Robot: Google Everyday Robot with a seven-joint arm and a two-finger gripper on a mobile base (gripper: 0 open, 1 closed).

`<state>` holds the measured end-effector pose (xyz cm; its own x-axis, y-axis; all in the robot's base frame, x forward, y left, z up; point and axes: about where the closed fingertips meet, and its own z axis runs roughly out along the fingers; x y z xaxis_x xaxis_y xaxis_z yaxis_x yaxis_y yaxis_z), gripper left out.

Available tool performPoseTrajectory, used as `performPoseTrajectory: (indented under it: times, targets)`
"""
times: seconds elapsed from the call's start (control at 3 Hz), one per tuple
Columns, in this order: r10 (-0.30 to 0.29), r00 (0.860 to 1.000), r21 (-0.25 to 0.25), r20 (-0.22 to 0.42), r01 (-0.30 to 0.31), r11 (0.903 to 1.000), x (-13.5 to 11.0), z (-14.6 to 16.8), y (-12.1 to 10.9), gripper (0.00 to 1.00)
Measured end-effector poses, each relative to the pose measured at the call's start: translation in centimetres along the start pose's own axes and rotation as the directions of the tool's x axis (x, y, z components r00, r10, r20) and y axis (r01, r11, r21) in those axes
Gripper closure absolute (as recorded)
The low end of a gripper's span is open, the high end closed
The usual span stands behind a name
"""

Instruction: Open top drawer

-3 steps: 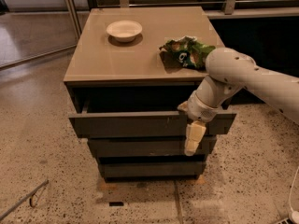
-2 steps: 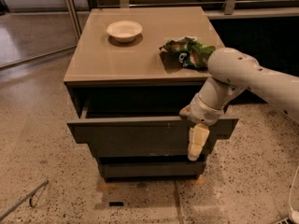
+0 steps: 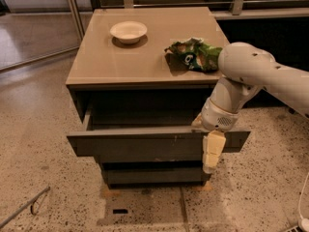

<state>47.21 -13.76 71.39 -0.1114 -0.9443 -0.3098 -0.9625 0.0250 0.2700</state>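
Cabinet (image 3: 140,62): smooth tan top w/ dull sheen, square-edged, dark grey-brown fronts.

Top drawer (image 3: 145,145): long flat handleless front, standing part-way out of the cabinet body and well fwd of the lower fronts (image 3: 149,175). Its interior is a dark cavity and the contents can't be made out.

On top: shallow round white bowl (image 3: 128,31) at rear left; crumpled green foil bag (image 3: 192,54) at right, its far end hidden behind the arm.

Floor (image 3: 43,168): speckled, terrazzo-like. Thin grey rod (image 3: 24,208) at lower left, cut off by the frame edge.

Arm (image 3: 256,74): glossy white shell with rounded joints. It enters from the right, is cut off at the frame edge, and bends down at the elbow to the drawer's right end.

Gripper (image 3: 213,151): pale yellowish, blocky, hanging vertically against the outside of the top drawer front, near its right end and just below the top edge. The part behind the front is hidden — can't tell whether it is clamped or released.
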Motion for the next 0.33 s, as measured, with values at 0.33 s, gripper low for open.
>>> performPoseTrajectory:
  times: [0.33]
  targets:
    - [0.0, 1.0, 0.0, 0.0, 0.0, 1.0, 0.0, 0.0, 0.0, 0.0]
